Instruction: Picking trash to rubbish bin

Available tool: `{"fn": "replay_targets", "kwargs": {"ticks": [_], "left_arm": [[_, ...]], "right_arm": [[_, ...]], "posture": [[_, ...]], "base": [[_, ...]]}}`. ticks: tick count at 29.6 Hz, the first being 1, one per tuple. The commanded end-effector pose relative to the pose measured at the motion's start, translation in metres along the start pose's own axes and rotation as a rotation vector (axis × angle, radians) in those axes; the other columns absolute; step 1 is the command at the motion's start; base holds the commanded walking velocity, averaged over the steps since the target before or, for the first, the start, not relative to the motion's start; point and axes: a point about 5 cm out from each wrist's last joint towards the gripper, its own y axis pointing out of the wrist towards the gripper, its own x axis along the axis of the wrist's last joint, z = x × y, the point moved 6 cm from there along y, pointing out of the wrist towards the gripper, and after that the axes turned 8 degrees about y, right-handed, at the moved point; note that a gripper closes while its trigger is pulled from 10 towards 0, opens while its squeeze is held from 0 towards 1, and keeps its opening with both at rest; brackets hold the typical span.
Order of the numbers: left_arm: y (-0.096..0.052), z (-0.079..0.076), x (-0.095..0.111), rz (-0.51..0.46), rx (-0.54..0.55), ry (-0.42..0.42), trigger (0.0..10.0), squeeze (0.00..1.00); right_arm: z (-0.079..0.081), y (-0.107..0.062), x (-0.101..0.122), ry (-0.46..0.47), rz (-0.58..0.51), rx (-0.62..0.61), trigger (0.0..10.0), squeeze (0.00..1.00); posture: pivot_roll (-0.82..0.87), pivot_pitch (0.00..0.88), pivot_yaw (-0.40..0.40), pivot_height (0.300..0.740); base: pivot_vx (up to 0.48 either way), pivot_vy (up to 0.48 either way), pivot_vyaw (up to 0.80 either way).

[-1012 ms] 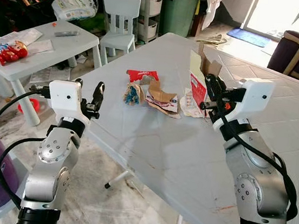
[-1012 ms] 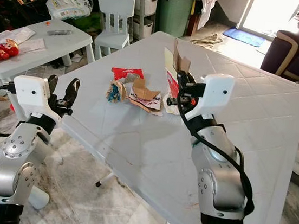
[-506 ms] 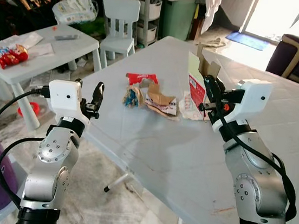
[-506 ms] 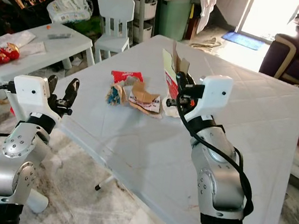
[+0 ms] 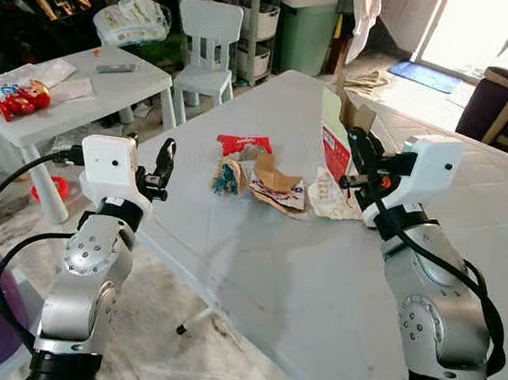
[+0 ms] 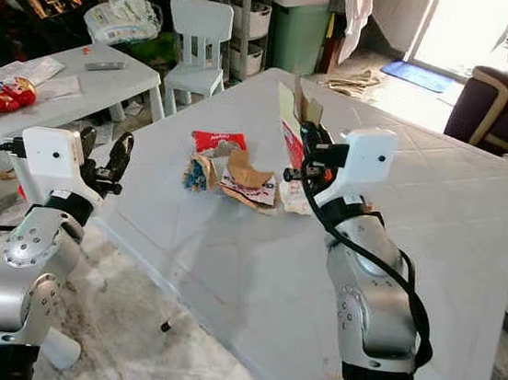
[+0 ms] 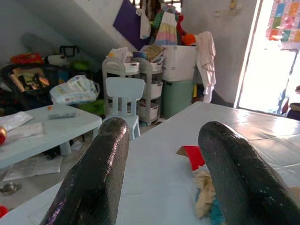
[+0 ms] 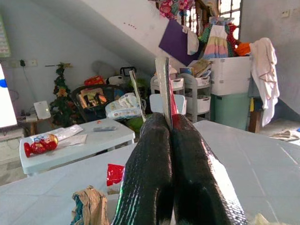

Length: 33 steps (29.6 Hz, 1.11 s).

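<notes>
right gripper [image 5: 357, 164] pinches a torn cardboard carton [image 5: 336, 137] upright above the white table [image 5: 317, 281], likely for binning; left gripper [image 5: 152, 168] hovers, fingers spread.

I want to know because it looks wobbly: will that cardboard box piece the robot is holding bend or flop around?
Probably a little. The cardboard box looks thin and torn, so it may flex. The right gripper pinches only its side edge, so the top could sway. It stands upright, so it seems light and fairly stiff.
</notes>
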Motion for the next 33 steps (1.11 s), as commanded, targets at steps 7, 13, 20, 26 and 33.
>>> {"fn": "replay_targets", "kwargs": {"ticks": [7, 13, 20, 26, 33], "left_arm": [[0.0024, 0.0021, 0.0008, 0.000, 0.006, 0.010, 10.0, 0.00], [0.0028, 0.0015, 0.0006, 0.000, 0.003, 0.009, 10.0, 0.00], [0.0038, 0.0010, 0.0003, 0.001, 0.001, 0.010, 10.0, 0.00], [0.0038, 0.0007, 0.0001, 0.002, 0.000, 0.011, 10.0, 0.00], [0.0046, 0.0007, -0.0022, 0.007, 0.007, 0.003, 10.0, 0.00]], "right_arm": [[0.0034, 0.0002, 0.0004, -0.004, -0.001, 0.014, 0.0, 0.00], [0.0034, -0.0002, 0.0002, -0.005, -0.002, 0.013, 0.0, 0.00], [0.0031, -0.0003, 0.0000, -0.006, -0.001, 0.011, 0.0, 0.00], [0.0032, -0.0005, 0.0003, -0.007, -0.002, 0.011, 0.0, 0.00], [0.0026, 0.0000, 0.0006, -0.010, -0.003, 0.012, 0.0, 0.00]], "posture": [[0.06, 0.000, -0.006, 0.740], [0.06, 0.000, -0.003, 0.740], [0.05, 0.000, -0.002, 0.740], [0.05, 0.000, -0.002, 0.740], [0.05, 0.000, -0.003, 0.740]], "base": [[0.390, 0.000, 0.00], [0.402, 0.000, 0.00], [0.401, 0.000, 0.00], [0.405, 0.000, 0.00], [0.229, 0.000, 0.00]]}}
